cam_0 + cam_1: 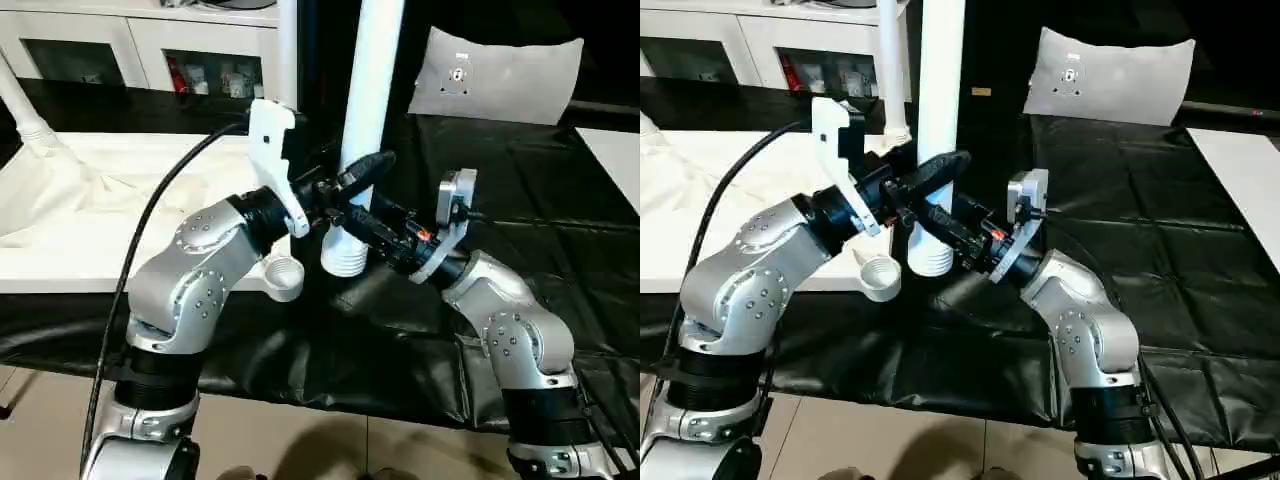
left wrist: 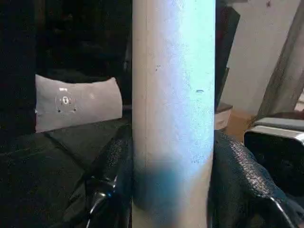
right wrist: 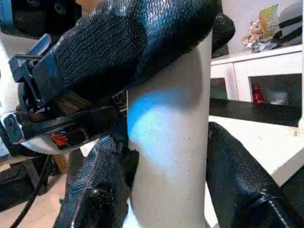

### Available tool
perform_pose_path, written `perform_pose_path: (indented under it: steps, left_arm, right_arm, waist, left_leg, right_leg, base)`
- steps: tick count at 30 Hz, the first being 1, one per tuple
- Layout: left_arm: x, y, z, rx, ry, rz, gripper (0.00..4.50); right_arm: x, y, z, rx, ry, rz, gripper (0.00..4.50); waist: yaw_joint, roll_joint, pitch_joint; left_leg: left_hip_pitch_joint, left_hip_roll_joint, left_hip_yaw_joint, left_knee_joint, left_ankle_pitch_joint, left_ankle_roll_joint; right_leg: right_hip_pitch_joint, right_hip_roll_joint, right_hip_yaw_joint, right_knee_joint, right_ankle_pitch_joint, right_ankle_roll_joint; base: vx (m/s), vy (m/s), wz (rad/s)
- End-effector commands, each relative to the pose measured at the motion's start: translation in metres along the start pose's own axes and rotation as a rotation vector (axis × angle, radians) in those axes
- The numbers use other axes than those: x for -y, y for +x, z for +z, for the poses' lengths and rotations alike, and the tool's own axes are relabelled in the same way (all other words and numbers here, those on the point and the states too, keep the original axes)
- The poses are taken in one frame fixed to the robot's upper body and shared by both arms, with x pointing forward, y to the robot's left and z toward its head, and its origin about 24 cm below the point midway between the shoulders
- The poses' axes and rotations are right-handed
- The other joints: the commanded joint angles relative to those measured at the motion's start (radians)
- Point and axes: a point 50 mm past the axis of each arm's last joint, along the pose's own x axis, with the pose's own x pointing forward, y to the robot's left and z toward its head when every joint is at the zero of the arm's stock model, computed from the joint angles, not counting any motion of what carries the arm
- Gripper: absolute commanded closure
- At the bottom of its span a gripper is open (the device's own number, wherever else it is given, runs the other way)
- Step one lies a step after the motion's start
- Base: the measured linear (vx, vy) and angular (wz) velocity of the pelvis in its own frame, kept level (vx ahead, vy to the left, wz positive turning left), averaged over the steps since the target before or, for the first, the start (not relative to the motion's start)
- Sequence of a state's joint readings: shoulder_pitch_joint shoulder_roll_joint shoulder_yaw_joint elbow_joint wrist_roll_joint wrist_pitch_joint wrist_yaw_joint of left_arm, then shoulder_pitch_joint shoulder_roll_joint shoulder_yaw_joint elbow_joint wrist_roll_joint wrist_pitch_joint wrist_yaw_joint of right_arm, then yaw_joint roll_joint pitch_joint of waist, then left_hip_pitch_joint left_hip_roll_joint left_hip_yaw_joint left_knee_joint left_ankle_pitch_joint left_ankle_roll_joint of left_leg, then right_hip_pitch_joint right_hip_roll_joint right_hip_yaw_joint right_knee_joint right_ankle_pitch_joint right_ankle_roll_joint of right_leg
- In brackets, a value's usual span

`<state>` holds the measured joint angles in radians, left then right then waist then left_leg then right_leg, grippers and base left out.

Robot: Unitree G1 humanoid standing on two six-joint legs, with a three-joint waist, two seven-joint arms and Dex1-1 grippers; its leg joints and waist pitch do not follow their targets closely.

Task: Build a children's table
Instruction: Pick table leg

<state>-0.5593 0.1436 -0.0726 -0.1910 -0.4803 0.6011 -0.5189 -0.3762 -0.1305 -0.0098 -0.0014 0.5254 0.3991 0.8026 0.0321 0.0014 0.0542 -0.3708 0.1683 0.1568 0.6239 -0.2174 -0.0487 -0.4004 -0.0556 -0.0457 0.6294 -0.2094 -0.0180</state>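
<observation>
With both claws clamped on the upright leg [image 1: 368, 90] — my left gripper [image 1: 352, 180] just above my right gripper [image 1: 362, 222], its threaded foot just below them at the tabletop [image 1: 120, 215] edge — I judged it best to keep it vertical and twist slowly.

A black padded table [image 1: 560, 200] carries a crumpled white cloth [image 1: 70, 190] and a grey pillow [image 1: 500, 75]; white glass-fronted cabinets [image 1: 130, 45] stand behind.
</observation>
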Motion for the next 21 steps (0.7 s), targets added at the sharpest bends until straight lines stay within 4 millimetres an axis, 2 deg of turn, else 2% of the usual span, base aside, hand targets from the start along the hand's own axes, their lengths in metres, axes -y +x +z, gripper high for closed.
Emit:
perform_pose_path:
  steps: [1, 4, 9, 13, 17, 19, 21]
  left_arm:
    - [0.004, 0.003, 0.004, 0.023, 0.004, -0.019, 2.59]
    - [0.004, 0.003, 0.004, 0.028, 0.000, -0.015, 2.59]
    - [-0.017, 0.000, 0.006, 0.068, -0.112, 0.151, 2.60]
    - [-0.027, -0.004, 0.001, 0.015, -0.092, 0.186, 2.60]
    - [-0.030, -0.004, 0.002, 0.010, -0.093, 0.193, 2.60]
    - [-0.030, -0.003, 0.004, 0.017, -0.096, 0.188, 2.60]
    - [-0.030, -0.002, 0.005, 0.017, -0.094, 0.175, 2.60]
  right_arm:
    - [0.003, -0.001, -0.005, -0.041, -0.017, -0.040, 2.62]
    - [0.003, -0.001, -0.005, -0.041, -0.019, -0.039, 2.63]
    - [0.008, 0.001, -0.004, -0.100, -0.080, -0.082, 2.63]
    - [0.007, 0.003, 0.000, -0.139, -0.112, -0.083, 2.63]
    - [0.007, 0.005, 0.003, -0.154, -0.120, -0.088, 2.63]
    - [0.009, 0.006, 0.005, -0.174, -0.126, -0.097, 2.07]
    - [0.009, 0.007, 0.006, -0.205, -0.122, -0.097, 1.81]
  waist:
    - [-0.002, 0.000, -0.061]
    - [-0.001, 0.001, -0.063]
    - [-0.001, -0.001, -0.062]
    - [-0.001, -0.001, -0.062]
    - [-0.001, -0.001, -0.063]
    - [-0.001, -0.001, -0.062]
    - [-0.001, -0.002, -0.062]
  left_leg:
    - [0.002, 0.051, -0.010, -0.077, -0.072, 0.020]
    - [0.002, 0.051, -0.010, -0.076, -0.060, 0.025]
    - [0.002, 0.047, -0.009, -0.074, -0.064, 0.020]
    - [0.004, 0.048, -0.009, -0.075, -0.071, 0.026]
    - [0.004, 0.049, -0.010, -0.075, -0.064, 0.025]
    - [0.003, 0.048, -0.010, -0.074, -0.059, 0.027]
    - [0.004, 0.047, -0.009, -0.073, -0.056, 0.026]
  right_leg:
    - [0.063, -0.076, 0.050, -0.074, -0.067, -0.215]
    - [0.064, -0.075, 0.050, -0.072, -0.042, -0.221]
    - [0.065, -0.073, 0.049, -0.073, -0.049, -0.228]
    - [0.063, -0.073, 0.050, -0.076, -0.074, -0.215]
    - [0.064, -0.074, 0.050, -0.074, -0.061, -0.218]
    - [0.064, -0.073, 0.050, -0.073, -0.051, -0.222]
    - [0.065, -0.072, 0.050, -0.073, -0.046, -0.221]
  base:
    - [0.000, 0.000, 0.00]
    - [0.000, 0.000, 0.00]
    - [0.000, 0.000, 0.00]
    - [0.000, 0.000, 0.00]
    - [0.000, 0.000, 0.00]
    - [0.000, 0.000, 0.00]
    - [0.000, 0.000, 0.00]
